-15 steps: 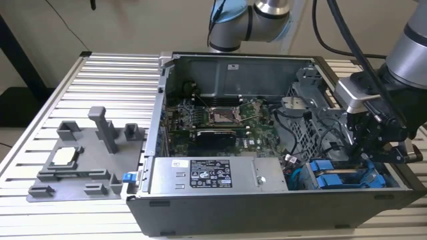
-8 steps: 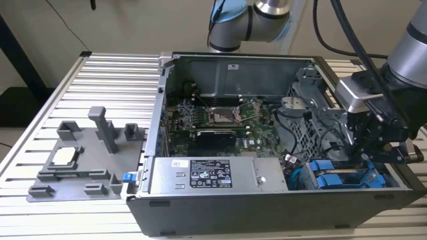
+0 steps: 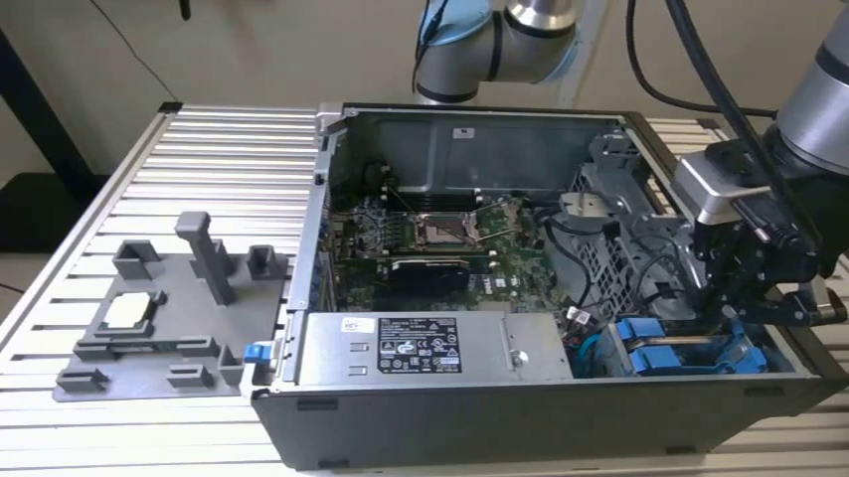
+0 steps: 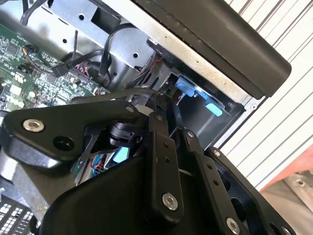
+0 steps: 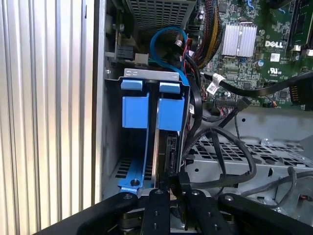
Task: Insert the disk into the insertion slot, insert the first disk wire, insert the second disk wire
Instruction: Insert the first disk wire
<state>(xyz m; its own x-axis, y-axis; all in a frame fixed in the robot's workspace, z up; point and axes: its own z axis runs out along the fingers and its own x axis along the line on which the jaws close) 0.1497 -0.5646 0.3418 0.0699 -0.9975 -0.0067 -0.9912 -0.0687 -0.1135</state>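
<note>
- Disk (image 5: 171, 113): seated edge-on in slot (image 5: 149, 73), just beside second carrier (image 5: 134, 110).
- Handling, as judged: rigid, fairly heavy, shock-sensitive; best taken by blue frame edges, flat faces spared.
- Gripper (image 5: 173, 193): at disk's near edge; nearly closed, most likely gripping it.
- Case (image 3: 531, 417), set on surface (image 3: 213, 139): board (image 5: 274, 44) and black wires (image 5: 230, 142) contained.

Black pincer (image 5: 171, 188) front end sits mostly behind its own black links in both wrist views. Grey robot arm (image 3: 816, 89) runs off the exterior view's right edge. White label (image 3: 418, 345) on the grey power-supply box (image 3: 531, 343): print too small.
</note>
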